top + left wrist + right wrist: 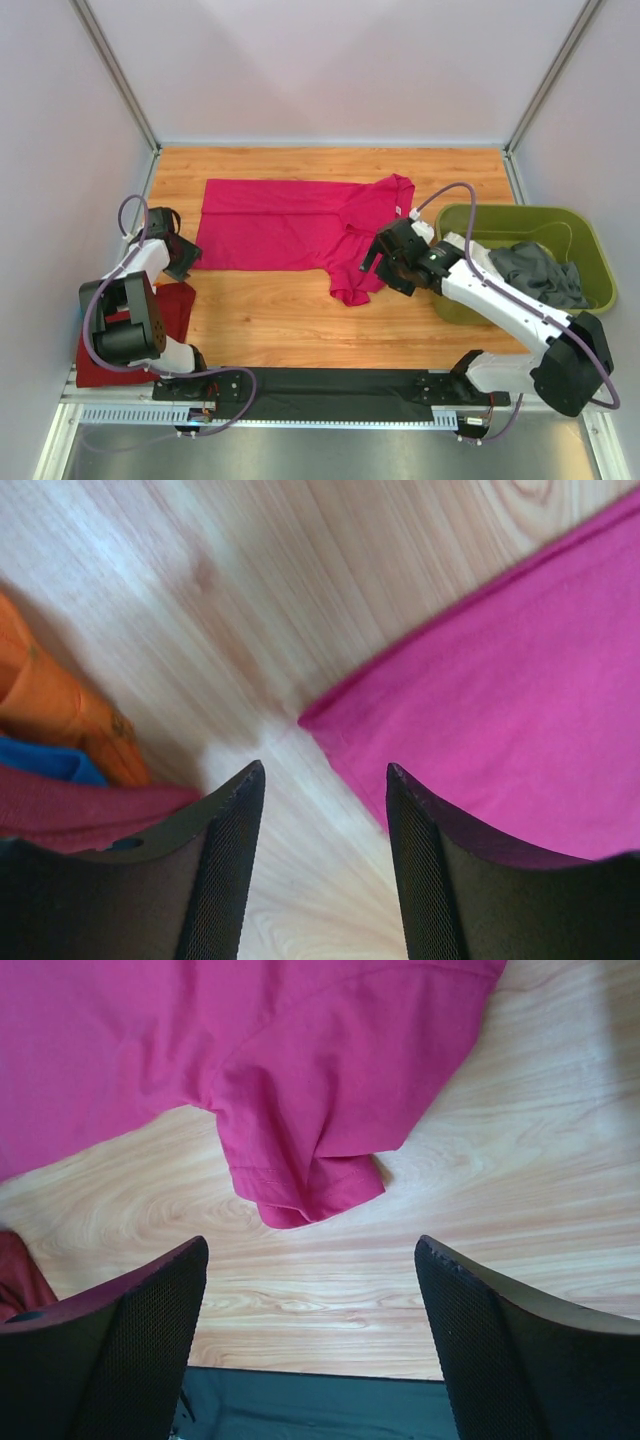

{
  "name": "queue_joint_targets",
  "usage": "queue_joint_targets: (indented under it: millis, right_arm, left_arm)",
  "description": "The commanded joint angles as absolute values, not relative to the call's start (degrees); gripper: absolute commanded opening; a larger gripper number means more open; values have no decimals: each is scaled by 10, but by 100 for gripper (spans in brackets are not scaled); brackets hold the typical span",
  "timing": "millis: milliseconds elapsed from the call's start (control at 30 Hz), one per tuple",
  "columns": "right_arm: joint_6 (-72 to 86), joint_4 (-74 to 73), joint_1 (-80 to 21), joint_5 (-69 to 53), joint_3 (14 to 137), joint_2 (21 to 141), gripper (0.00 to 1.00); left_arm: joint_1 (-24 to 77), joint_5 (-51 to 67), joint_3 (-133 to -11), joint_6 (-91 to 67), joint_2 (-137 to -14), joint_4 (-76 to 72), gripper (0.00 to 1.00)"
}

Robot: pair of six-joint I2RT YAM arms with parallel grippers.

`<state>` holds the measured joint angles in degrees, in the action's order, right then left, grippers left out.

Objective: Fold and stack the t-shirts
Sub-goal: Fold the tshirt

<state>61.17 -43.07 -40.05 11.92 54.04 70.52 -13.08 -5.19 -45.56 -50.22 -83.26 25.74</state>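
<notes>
A magenta-pink t-shirt (290,225) lies spread on the wooden table, its collar end to the right and one sleeve (350,285) hanging toward me. My left gripper (178,255) is open and empty just beside the shirt's near-left corner (315,720). My right gripper (385,262) is open and empty, above the table just right of the sleeve (300,1190). A darker red shirt (165,315) lies folded at the near left, under the left arm. A grey shirt (535,270) lies crumpled in the bin.
An olive-green plastic bin (590,250) stands at the right edge of the table. Orange and blue cloth (50,720) shows at the left in the left wrist view. A black mat (340,390) runs along the near edge.
</notes>
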Motion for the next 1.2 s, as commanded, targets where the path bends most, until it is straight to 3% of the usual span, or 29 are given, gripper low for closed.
queue_joint_targets:
  millis: [0,200,400,533,733,800,1033,1167]
  right_arm:
    - [655,-424,-408,137,547,740,85]
    - [648,-405,-410,113,555,803,85]
    - [639,-401,-411,96,558,836,83]
    - [637,-405,-414,91,557,845,82]
    - [651,-407,-433,97,544,853,82]
    - [658,-399,-439,99,536,858,82]
    - [675,-357,-440,104,509,883,59]
    - [681,-341,-440,110,498,892,52]
  left_arm:
    - [-139,-51,-466,-502,-852,216,59]
    - [-139,-47,-461,-513,-881,193,54]
    - [-139,-63,-460,-519,-892,191,40]
    - [-139,-74,-456,-522,-892,196,18]
    - [-139,-94,-457,-526,-890,208,0]
    - [-140,-95,-457,-526,-889,210,0]
    - [-139,-91,-456,-518,-870,211,0]
    - [-139,-93,-454,-514,-857,212,0]
